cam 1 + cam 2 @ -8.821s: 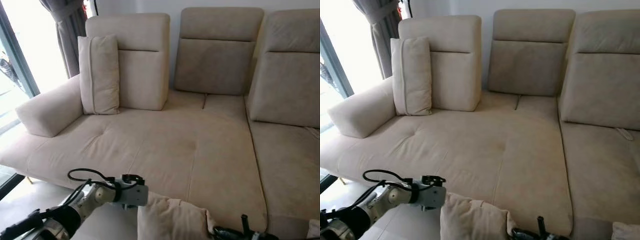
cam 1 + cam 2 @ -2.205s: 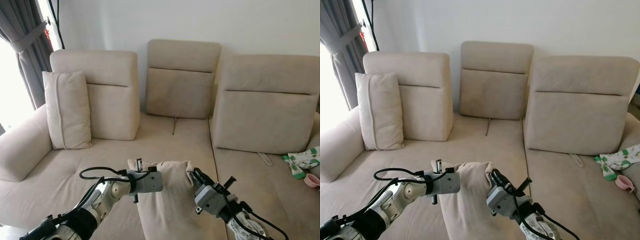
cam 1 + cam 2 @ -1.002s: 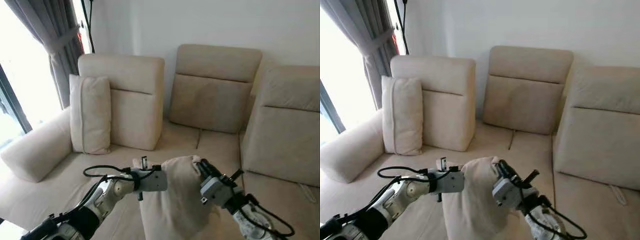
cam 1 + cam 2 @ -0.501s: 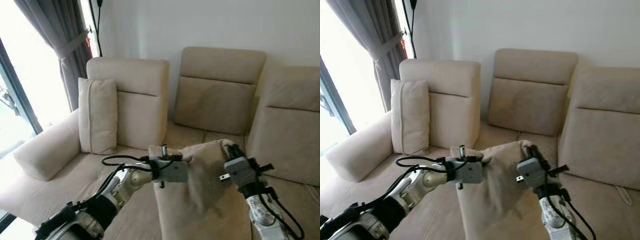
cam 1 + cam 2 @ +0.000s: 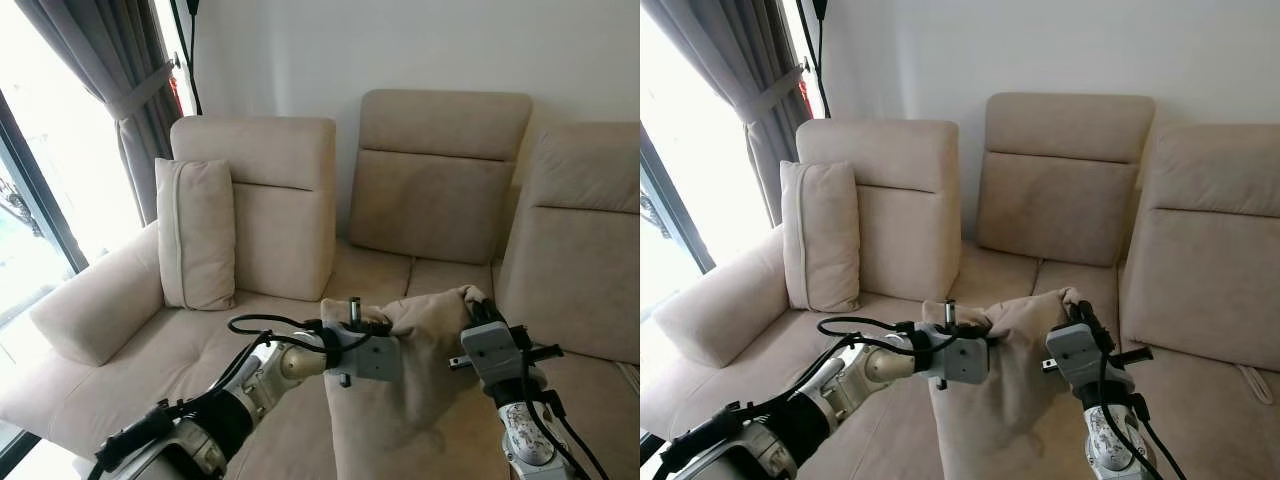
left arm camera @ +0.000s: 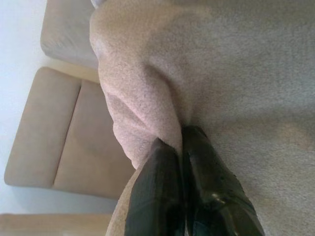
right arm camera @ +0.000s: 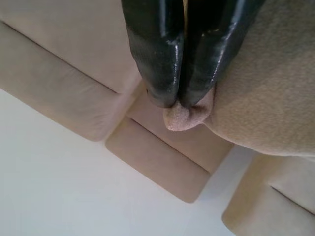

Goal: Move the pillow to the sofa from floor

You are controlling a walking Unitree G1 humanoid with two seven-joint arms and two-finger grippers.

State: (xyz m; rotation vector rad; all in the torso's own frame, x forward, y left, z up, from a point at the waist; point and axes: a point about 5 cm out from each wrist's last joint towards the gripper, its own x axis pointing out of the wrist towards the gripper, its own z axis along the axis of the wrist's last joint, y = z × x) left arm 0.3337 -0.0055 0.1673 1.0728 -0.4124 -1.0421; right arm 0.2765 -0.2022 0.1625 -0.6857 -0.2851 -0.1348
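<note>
Soft pillow carried over the sofa.
Left tool clenched on a fold near the top edge, right tool on a top corner; the pillow sags, seems light.

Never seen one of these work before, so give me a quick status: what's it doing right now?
Left gripper shut on a fold near the pillow's top edge, right gripper on a top corner. Pillow held up, hanging over the sofa seat. Another cushion stands near the armrest.

Both silver arms raised forward, elbows bent, wrists near each other. Left end effector with two long black fingers pressed together, pinching fabric. Right end effector likewise closed tightly on a fabric corner.
</note>
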